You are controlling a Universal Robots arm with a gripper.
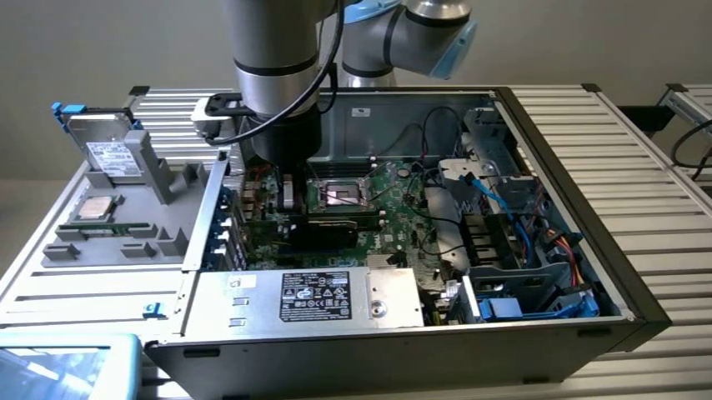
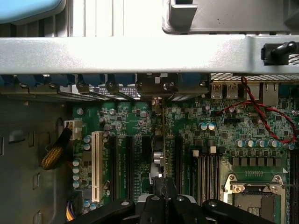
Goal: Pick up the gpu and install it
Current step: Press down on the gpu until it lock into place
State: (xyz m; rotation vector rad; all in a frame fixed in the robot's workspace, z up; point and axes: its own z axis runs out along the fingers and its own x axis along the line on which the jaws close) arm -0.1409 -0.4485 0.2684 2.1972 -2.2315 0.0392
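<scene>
In the exterior view the gpu (image 1: pixel 323 227) stands on edge on the green motherboard (image 1: pixel 389 221) inside the open computer case (image 1: pixel 623 283), its black cooler facing the power supply. My gripper (image 1: pixel 287 196) reaches down into the case over the card. In the wrist view the gpu (image 2: pixel 160 140) appears edge-on as a thin line between the black expansion slots (image 2: pixel 127 163), its bracket end against the case's rear wall (image 2: pixel 140 53). The gripper (image 2: pixel 163 193) is shut on the card's upper edge, black fingers (image 2: pixel 154 205) pressed to both sides.
A grey fixture tray (image 1: pixel 167 187) at the exterior view's left holds a silver drive (image 1: pixel 112 154), a processor (image 1: pixel 95 208) and a memory stick (image 1: pixel 106 227). Around the card are the processor socket (image 1: pixel 345 196), the power supply (image 1: pixel 317 296), drive bays with cables (image 1: pixel 523 208), a white slot (image 2: pixel 97 163) and red wires (image 2: pixel 266 121).
</scene>
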